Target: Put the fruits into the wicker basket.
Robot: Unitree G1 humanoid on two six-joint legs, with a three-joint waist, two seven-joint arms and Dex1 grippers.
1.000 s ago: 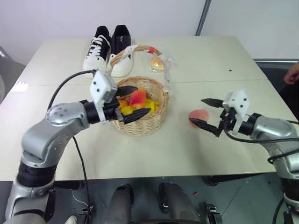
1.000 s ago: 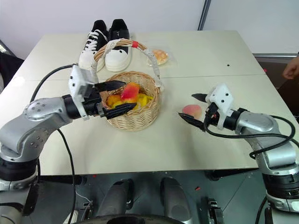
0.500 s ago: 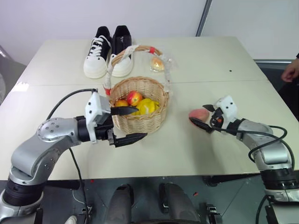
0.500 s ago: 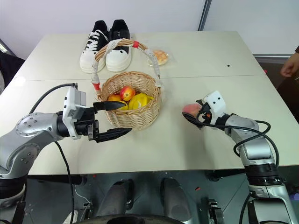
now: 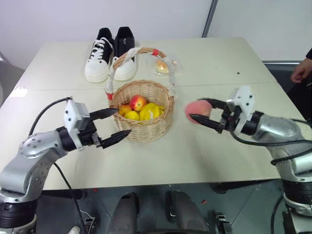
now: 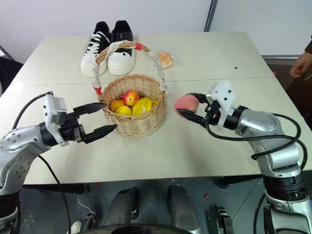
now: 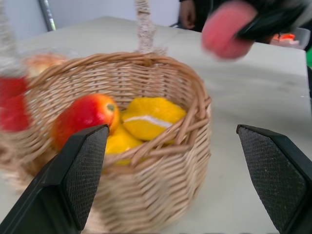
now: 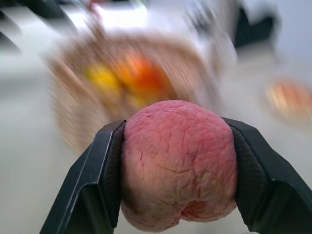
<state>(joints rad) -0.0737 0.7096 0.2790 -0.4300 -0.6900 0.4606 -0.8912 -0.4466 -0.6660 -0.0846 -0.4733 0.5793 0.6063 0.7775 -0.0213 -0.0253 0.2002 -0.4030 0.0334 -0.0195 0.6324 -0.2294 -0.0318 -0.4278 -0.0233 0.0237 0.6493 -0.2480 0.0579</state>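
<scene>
One peach point(image 5: 197, 109) is sitting clamped between the two black fingers of the right gripper point(image 5: 201, 111), which is holding it up off the table point(image 5: 229, 58) just to the right of the wicker basket point(image 5: 142, 130), so the basket mouth lies to the left of the fruit and lower than it. Judging from that, the coming move is calling for a short carry leftward over the near-right rim, passing in front of the tall arched handle point(image 5: 141, 51) that is crossing the far side, then a release; the right arm is plainly the nearer one for this. Inside the basket, one red-and-yellow mango-like fruit point(image 5: 139, 102) is lying among what looks like three or so yellow pieces, though the exact number is hard to tell. The left gripper point(image 5: 111, 126) is hanging empty with its fingers spread wide, just left of the basket and pointing toward it. Two shoes point(image 5: 111, 52) are standing at the far edge of the table, and one wrapped bun point(image 5: 163, 67) is lying just behind the handle. One person's hand point(image 5: 301, 71) is showing at the far right.
</scene>
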